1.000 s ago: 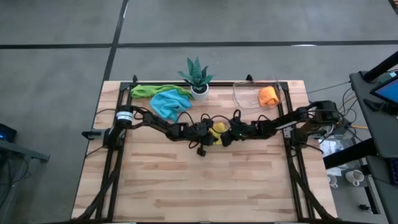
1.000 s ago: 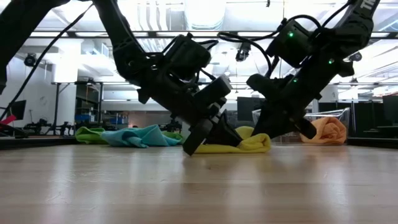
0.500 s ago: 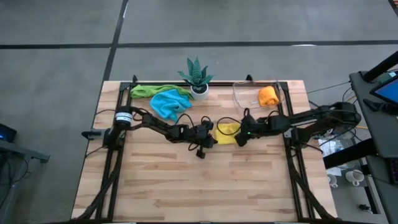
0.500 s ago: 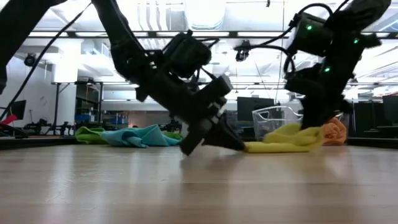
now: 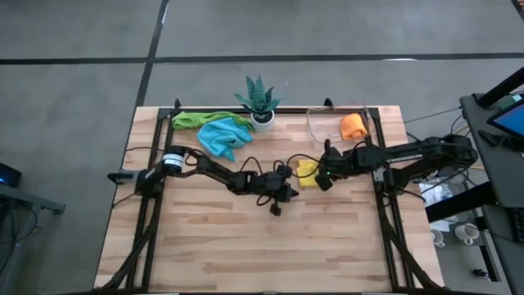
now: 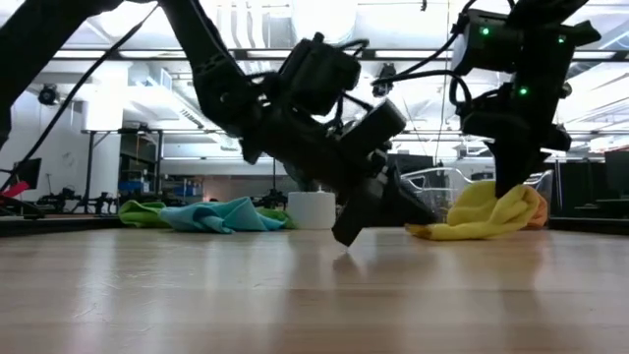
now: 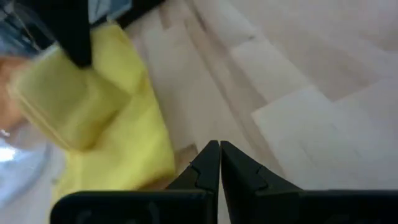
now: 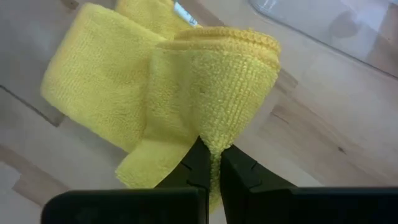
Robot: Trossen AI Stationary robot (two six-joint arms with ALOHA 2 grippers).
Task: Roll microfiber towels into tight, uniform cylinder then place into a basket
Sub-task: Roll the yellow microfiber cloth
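- The right pincer [image 8: 210, 163] is clamped on a fold of the soft yellow microfiber towel [image 5: 306, 170], lifting part of it off the pale wooden-plank table [image 5: 246, 246]; the rest of the cloth trails on the wood.
- In the low view the yellow microfiber towel [image 6: 482, 214] hangs bunched under that pincer, just in front of the clear see-through plastic basket [image 5: 327, 123].
- The left pincer [image 7: 219, 158] is closed with nothing between its fingers; its tip is low over the table just beside the yellow towel, on the side away from the basket.
- A rolled orange microfiber towel [image 5: 353, 126] lies inside the basket.
- A crumpled light blue microfiber towel [image 5: 221, 136] and a green microfiber towel [image 5: 196, 120] lie touching each other at the table's far edge, beyond the spiky green plant in a white pot [image 5: 260, 102] from the basket.
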